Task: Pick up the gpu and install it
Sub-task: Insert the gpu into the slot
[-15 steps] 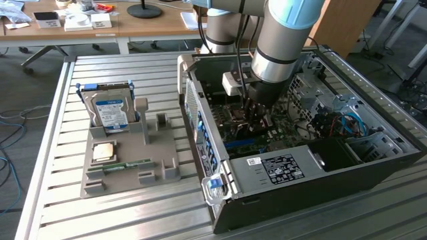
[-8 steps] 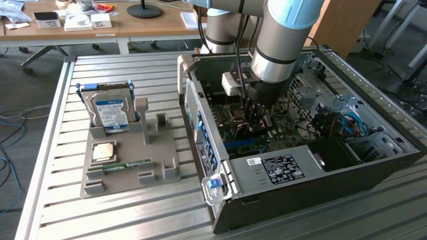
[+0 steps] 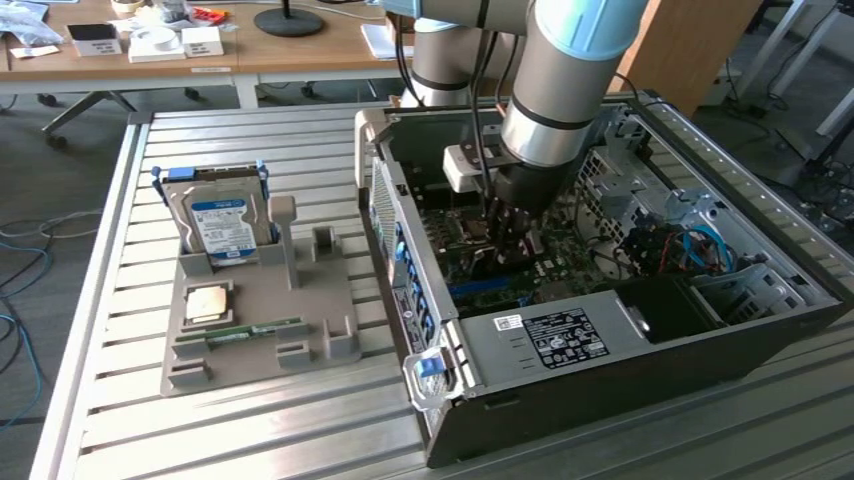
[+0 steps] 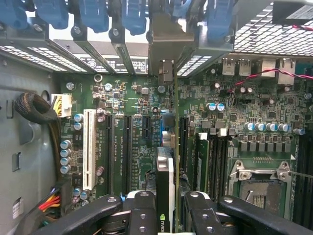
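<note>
- The gripper (image 3: 514, 240) hangs from the arm (image 3: 567, 90) down inside the open computer case (image 3: 747, 330). Its two dark fingers (image 4: 142, 215) are drawn in narrow and clamped on the gpu (image 4: 165, 169), one against each flat side of the card.
- The gpu stands on edge over the green motherboard (image 4: 132, 98), in line with the long black expansion slots. Its silvery bracket (image 4: 166, 44) reaches the rear slot openings of the case, by the row of blue latches (image 4: 93, 12). Whether its contact edge sits in a slot cannot be told.
- On the exterior view's left, a grey holder (image 3: 314, 300) lies on the slatted metal table (image 3: 267, 430), well apart from the gripper.
- In that holder a hard drive (image 3: 224, 222) with a blue-white label stands upright. A small square chip (image 3: 204, 302) lies flat near it, and a green memory stick (image 3: 240, 332) lies just beside the chip.
- Toward the middle, the case lies on its side with the open face up, just beside the holder.
- On the exterior view's right, a labelled power supply (image 3: 554, 340) sits in the case near the gripper, with blue cables (image 3: 701, 245) farther over.
- On the motherboard, a white slot (image 4: 89, 149) and a metal-framed CPU socket (image 4: 261, 183) flank the card, both apart from it.
</note>
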Motion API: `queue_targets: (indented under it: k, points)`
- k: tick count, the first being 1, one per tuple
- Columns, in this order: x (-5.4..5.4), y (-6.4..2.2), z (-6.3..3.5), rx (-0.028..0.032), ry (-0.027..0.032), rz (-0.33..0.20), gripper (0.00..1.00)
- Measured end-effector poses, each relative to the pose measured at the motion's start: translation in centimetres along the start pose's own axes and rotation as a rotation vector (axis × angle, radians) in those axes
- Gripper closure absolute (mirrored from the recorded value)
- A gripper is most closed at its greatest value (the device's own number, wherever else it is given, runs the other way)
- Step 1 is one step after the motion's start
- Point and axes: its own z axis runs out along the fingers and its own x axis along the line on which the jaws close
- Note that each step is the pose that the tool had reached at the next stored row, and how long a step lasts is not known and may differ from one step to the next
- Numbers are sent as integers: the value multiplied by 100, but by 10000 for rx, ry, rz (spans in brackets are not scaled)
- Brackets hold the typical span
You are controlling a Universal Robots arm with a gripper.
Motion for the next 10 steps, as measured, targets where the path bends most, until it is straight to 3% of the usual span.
queue_targets:
  k: [6,10]
  points:
    - [0,1,9,7,17,150,73]
    - [0,6,16,10,65,240,73]
